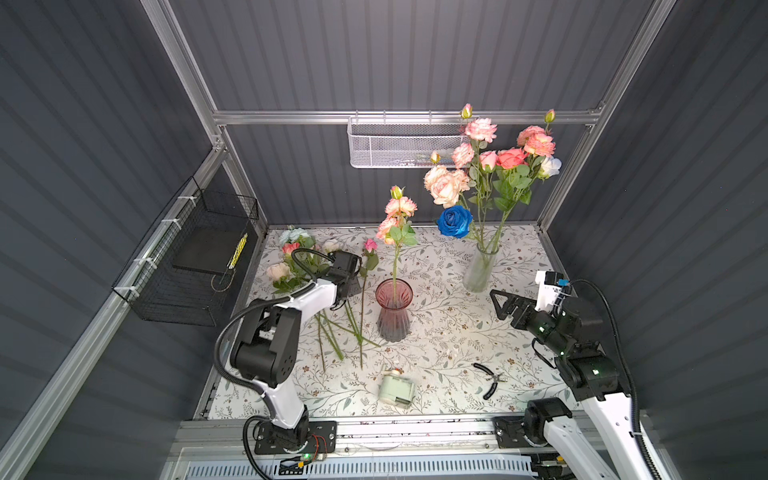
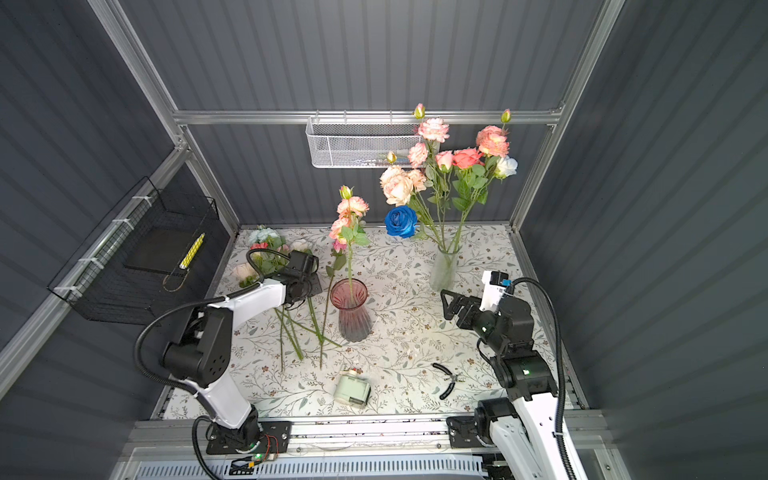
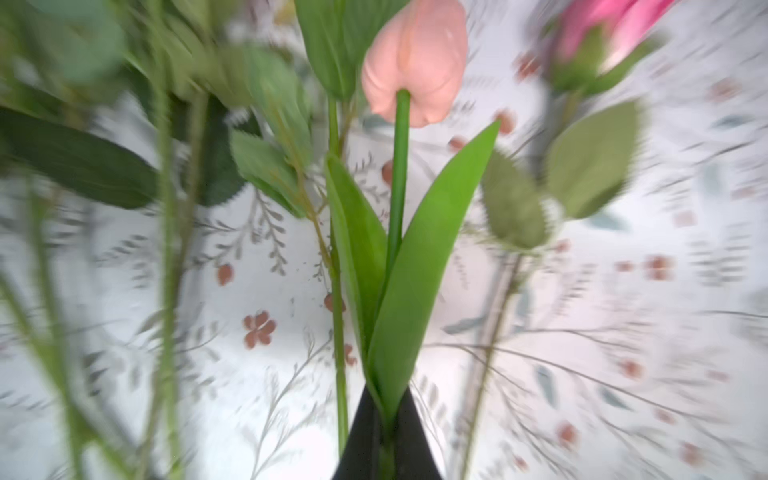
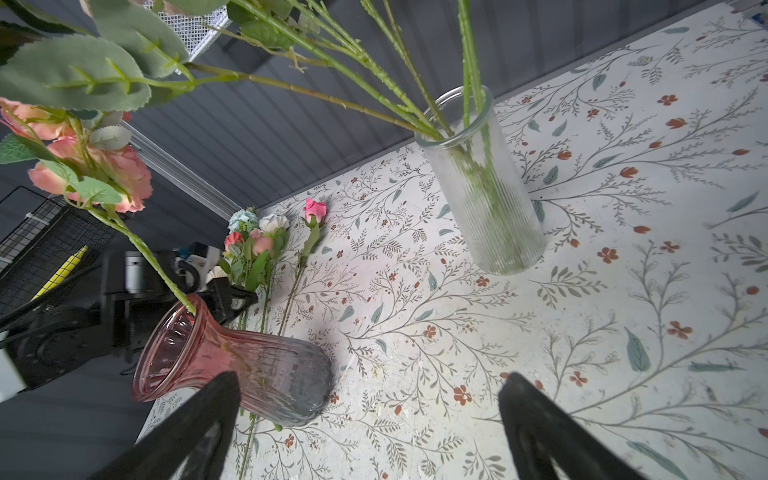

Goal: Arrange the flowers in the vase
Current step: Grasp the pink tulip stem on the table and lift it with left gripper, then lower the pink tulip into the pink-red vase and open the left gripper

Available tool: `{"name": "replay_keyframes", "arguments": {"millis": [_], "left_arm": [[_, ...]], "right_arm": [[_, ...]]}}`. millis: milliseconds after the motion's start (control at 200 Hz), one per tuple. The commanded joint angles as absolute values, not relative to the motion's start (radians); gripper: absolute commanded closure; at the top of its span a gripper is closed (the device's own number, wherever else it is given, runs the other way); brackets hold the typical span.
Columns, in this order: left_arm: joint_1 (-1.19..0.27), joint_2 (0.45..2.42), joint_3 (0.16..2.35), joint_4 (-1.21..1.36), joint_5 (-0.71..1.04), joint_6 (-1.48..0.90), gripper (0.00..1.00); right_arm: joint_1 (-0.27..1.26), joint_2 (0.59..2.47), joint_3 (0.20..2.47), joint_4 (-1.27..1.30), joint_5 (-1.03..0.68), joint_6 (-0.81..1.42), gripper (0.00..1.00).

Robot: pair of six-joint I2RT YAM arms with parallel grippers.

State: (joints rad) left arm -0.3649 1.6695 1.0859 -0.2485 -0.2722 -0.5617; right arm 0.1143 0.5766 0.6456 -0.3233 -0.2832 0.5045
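Pinching a peach tulip (image 3: 415, 62) low on its stem, the left tool (image 3: 386, 432) is closed tight among the loose flowers (image 1: 291, 266) on the desk (image 1: 449, 332), probably so it can lift the tulip. The right tool (image 4: 370, 380) hangs fully spread and empty. There are two vases: the pink vase (image 1: 393, 311) has one stem, the clear vase (image 1: 480, 270) several.

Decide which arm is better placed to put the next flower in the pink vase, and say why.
Left. The left gripper is shut on a peach flower near the pink vase. The right gripper hangs open and empty, away from the loose flowers.
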Motion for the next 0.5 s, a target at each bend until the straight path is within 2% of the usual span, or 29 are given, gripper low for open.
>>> {"name": "replay_keyframes", "arguments": {"millis": [0,135,245,495], "left_arm": [[-0.367,1.463,1.067,-0.217,-0.283,-0.58,1.0],[-0.416,1.251,1.076,-0.206,-0.33,-0.544,1.0],[-0.534,1.13,1.108,-0.158,-0.416,-0.463,1.0],[-0.729,1.098,1.113,0.089,-0.452,-0.3,1.0]], "right_arm": [[0.117,0.576,0.65,-0.329,-0.282,0.493,0.01],[0.117,0.581,0.647,-0.322,-0.284,0.499,0.01],[0.117,0.586,0.644,-0.31,-0.292,0.509,0.01],[0.117,0.593,0.645,-0.295,-0.3,0.526,0.01]]}}
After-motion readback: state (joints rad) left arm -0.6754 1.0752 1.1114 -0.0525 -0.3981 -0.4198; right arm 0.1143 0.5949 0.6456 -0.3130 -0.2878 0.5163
